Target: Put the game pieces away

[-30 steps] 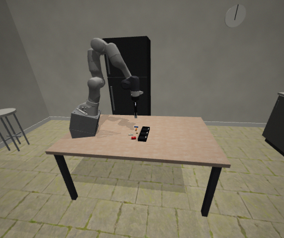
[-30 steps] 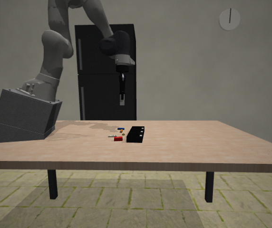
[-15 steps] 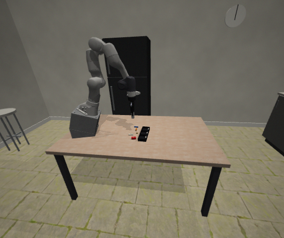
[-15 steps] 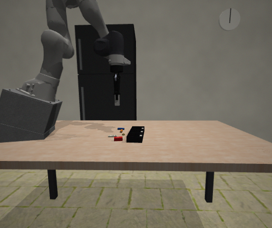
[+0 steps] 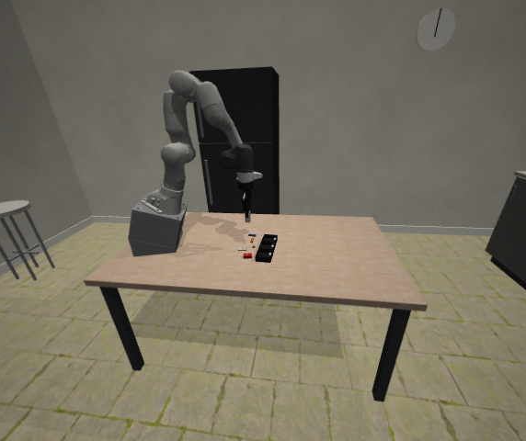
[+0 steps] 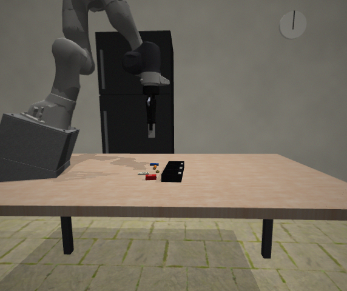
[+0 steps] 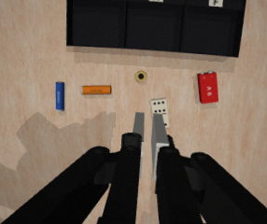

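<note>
Item 1: white dotted domino tile [image 7: 159,106] on tabletop [image 7: 245,125]; my clenched, empty gripper [image 7: 147,144] needed opening first, I judged.

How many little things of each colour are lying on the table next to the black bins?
Blue: 1, a blue stick
Orange: 1, an orange stick
Yellowish: 1, a small round ring
White: 1, a dotted domino
Red: 1, a red block
Total: 5

small items [image 7: 96,90] beside bins [image 7: 155,21] on table [image 5: 329,265]
</note>
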Action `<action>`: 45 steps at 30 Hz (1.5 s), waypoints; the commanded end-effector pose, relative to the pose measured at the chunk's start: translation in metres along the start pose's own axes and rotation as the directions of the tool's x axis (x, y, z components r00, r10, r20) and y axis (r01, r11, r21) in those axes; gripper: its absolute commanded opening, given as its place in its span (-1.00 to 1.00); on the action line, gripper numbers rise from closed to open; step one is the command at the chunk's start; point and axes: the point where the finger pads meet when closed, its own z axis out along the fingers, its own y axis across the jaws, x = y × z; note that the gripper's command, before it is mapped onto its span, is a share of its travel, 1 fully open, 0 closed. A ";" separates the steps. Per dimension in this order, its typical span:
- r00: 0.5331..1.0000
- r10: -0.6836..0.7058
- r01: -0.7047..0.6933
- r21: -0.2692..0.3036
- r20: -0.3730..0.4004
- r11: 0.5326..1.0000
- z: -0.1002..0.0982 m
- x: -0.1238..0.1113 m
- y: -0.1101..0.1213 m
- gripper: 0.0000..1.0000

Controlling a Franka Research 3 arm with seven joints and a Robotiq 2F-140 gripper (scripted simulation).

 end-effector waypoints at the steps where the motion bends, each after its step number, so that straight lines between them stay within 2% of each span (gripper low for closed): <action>1: 0.997 0.074 -0.074 -0.001 -0.012 0.997 0.017 0.019 0.017 -0.89; 8: 0.997 0.074 -0.074 -0.001 -0.012 0.997 0.053 0.054 0.048 -0.89; 10: 0.997 0.074 -0.074 -0.001 -0.012 0.997 0.053 0.054 0.048 -0.89; 21: 0.997 0.074 -0.074 -0.001 -0.012 0.997 0.109 0.107 0.097 -0.89; 33: 0.997 0.074 -0.074 -0.001 -0.012 0.997 0.110 0.108 0.098 -0.89; 42: 0.997 0.074 -0.074 -0.001 -0.012 0.997 0.134 0.109 0.098 -0.89; 45: 0.997 0.074 -0.074 -0.001 -0.012 0.997 0.137 0.109 0.098 -0.89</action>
